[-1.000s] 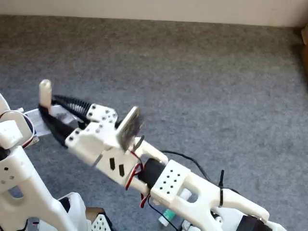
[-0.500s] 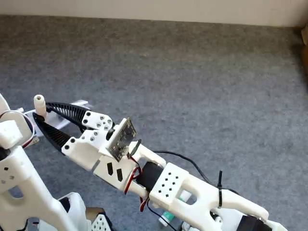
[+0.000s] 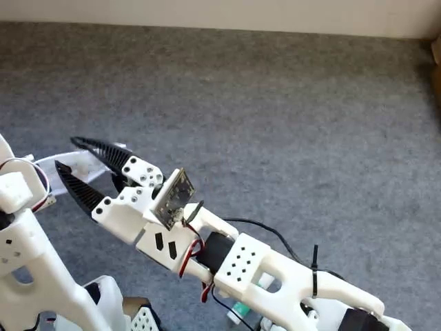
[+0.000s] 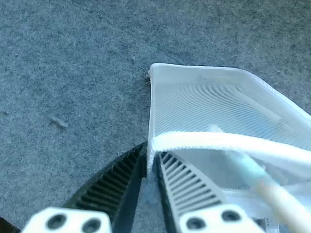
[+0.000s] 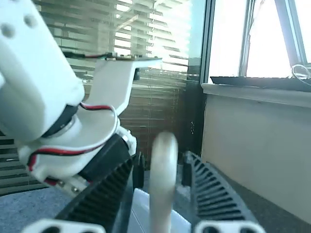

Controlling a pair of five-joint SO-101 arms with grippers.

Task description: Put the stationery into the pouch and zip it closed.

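Note:
A white mesh pouch (image 4: pixel 209 102) hangs above the grey carpet. My left gripper (image 4: pixel 150 155) is shut on its rim and holds the mouth up. A white stick with a teal part (image 4: pixel 272 194) lies inside the pouch. In the high view my right gripper (image 3: pixel 65 152) hangs over the pouch (image 3: pixel 76 163) with its black fingers spread. In the right wrist view a blurred white stick (image 5: pixel 163 194) stands between the fingers of the right gripper (image 5: pixel 162 159), with a gap on each side.
The left arm (image 3: pixel 21 262) stands at the near left, close to the right gripper, and looms as a white body with red wires (image 5: pixel 43 87) in the right wrist view. Grey carpet (image 3: pixel 289 117) stretches away to the right and back.
The right gripper carried a white stick down toward the pouch and has opened. The stick has left the fingers in the high view.

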